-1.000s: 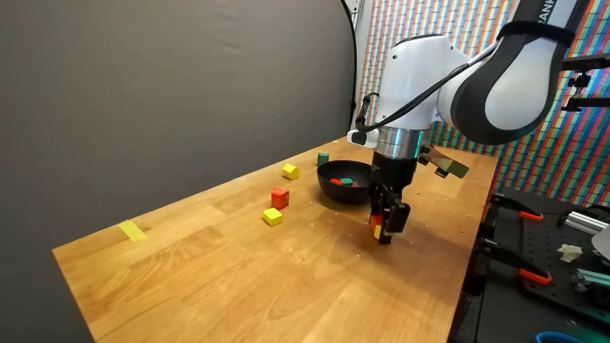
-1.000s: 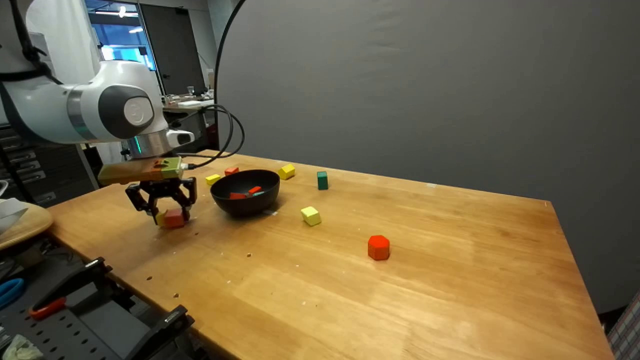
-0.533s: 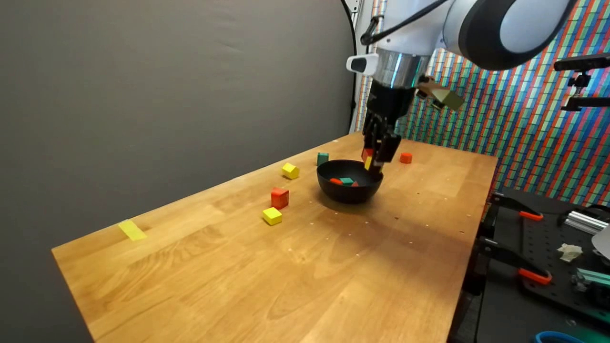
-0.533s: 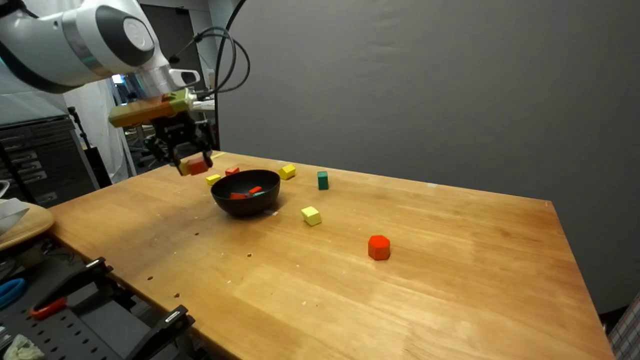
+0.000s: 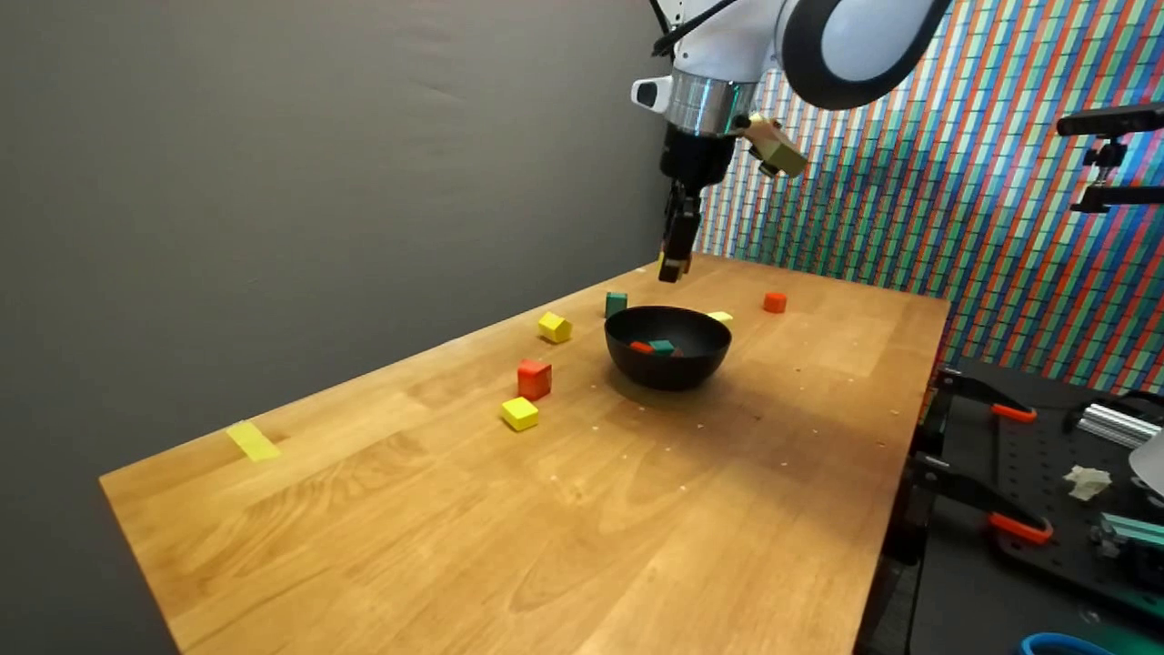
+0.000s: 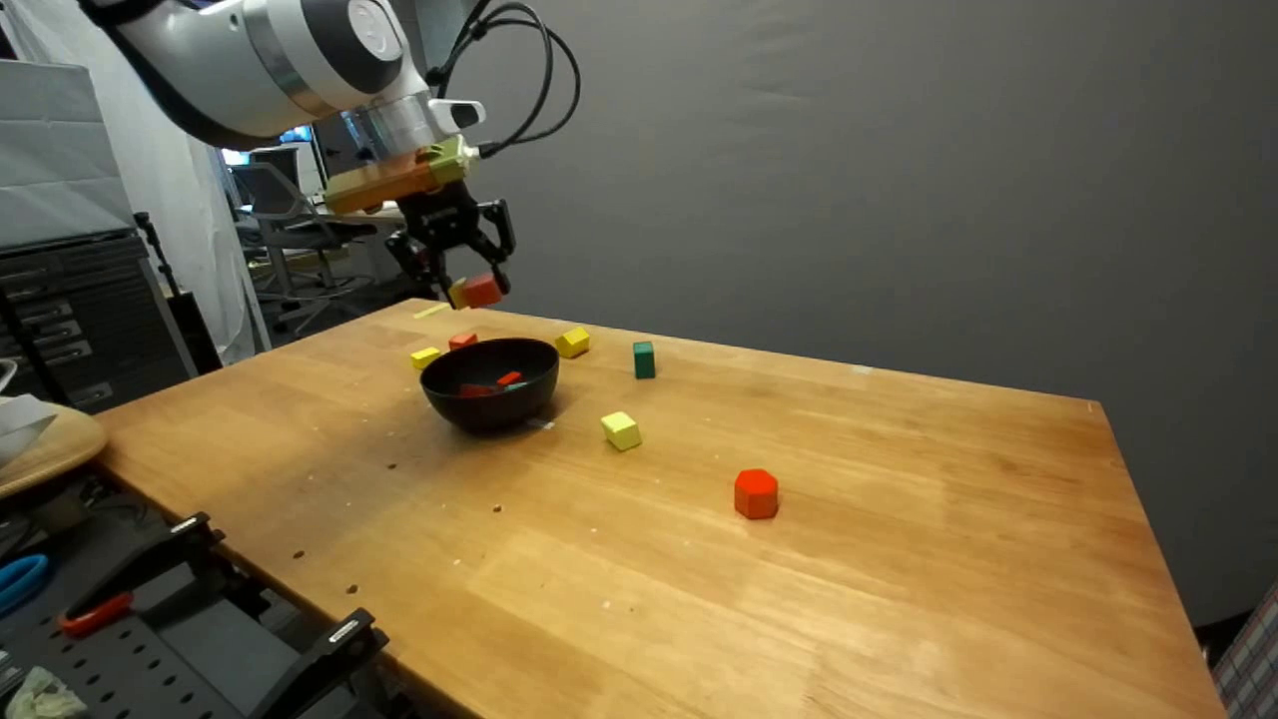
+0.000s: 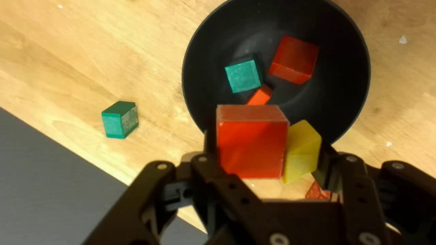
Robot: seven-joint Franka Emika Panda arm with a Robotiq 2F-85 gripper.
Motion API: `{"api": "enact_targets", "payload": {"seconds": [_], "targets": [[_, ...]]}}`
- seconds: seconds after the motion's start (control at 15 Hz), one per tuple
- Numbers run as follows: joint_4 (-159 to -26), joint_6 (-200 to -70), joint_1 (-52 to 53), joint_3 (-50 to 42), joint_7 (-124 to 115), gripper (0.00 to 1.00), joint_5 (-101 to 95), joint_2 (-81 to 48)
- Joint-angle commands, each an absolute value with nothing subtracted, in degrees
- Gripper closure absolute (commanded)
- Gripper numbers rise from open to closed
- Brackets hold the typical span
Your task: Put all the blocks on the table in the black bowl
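Above the black bowl (image 5: 668,373) in both exterior views, the jaws are closed on a red cube (image 7: 252,148) touching a yellow block (image 7: 301,149). In the bowl lie a green cube (image 7: 243,75), a red block (image 7: 295,59) and an orange block (image 7: 260,95); elsewhere on the desk (image 6: 899,599) — a green block (image 6: 644,360), three yellow blocks (image 6: 621,431), a second red cube (image 5: 535,379), a red hexagonal prism (image 6: 756,494).

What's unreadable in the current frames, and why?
Wrist view: one end of the orange-red block in the black bowl, hidden by the held red block.
Wrist view: part of the bowl's rim, cut off by the picture's top edge.
Wrist view: most of another red block, hidden by the gripper.
In an exterior view: most of the pale-yellow block, behind the bowl.
In both exterior views: much of the bowl's floor, hidden by its near wall.
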State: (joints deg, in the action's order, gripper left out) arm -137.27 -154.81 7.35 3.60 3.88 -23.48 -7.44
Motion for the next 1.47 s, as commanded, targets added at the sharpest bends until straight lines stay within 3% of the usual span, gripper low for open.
{"api": "enact_targets", "payload": {"seconds": [0.0,0.27,0.33,0.53,0.8,1.4], "targets": [[-128.2,-153.9,6.2,4.5,7.1,0.61,-16.5,-18.1],[-122.6,-150.7,3.6,8.0,12.2,0.61,-7.2,-24.3],[-121.5,-148.9,3.5,8.3,12.6,0.16,-6.1,-24.8],[-119.9,-142.9,3.5,9.4,13.8,0.0,-4.0,-23.8],[-119.9,-133.3,4.9,9.8,13.3,0.0,-3.9,-18.9],[-118.0,-134.3,8.0,11.7,14.3,0.0,-4.8,-14.6]]}}
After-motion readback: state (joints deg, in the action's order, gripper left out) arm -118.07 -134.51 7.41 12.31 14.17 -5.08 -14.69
